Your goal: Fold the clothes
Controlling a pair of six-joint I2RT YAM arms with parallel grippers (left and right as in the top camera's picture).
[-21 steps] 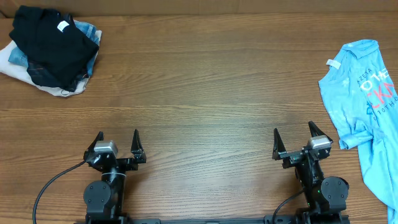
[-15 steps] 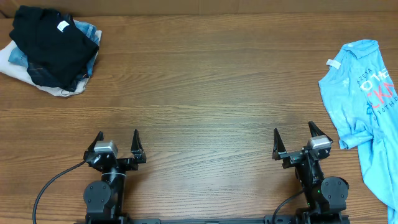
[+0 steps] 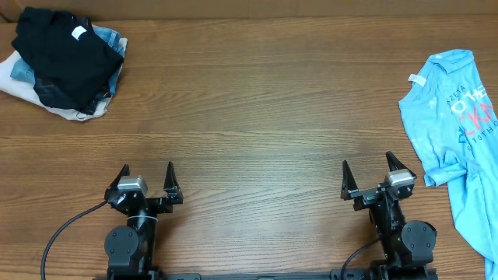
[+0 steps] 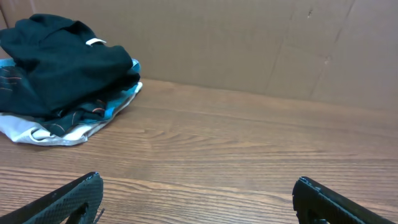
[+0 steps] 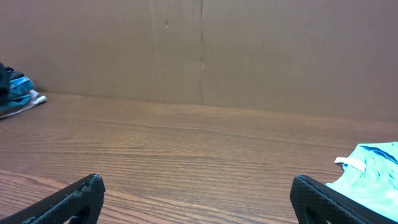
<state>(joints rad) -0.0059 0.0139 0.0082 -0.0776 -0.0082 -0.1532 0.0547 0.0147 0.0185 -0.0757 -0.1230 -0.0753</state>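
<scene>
Nearest, the left end effector (image 3: 148, 169) and right end effector (image 3: 367, 162) sit at the front of the desk (image 3: 249, 117), jaws spread wide, holding nothing. Beyond the right one, the shirt (image 3: 455, 117) lies rumpled at the right edge. Far back left, a black garment (image 3: 66, 58) tops a pile.

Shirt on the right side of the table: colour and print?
The shirt is light sky blue with white and pink lettering; the overhead view shows it best.

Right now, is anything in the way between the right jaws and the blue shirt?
No, nothing visible. Only bare wooden table lies between the open right jaws and the light sky-blue printed shirt. The dark clothes pile sits far left.
</scene>
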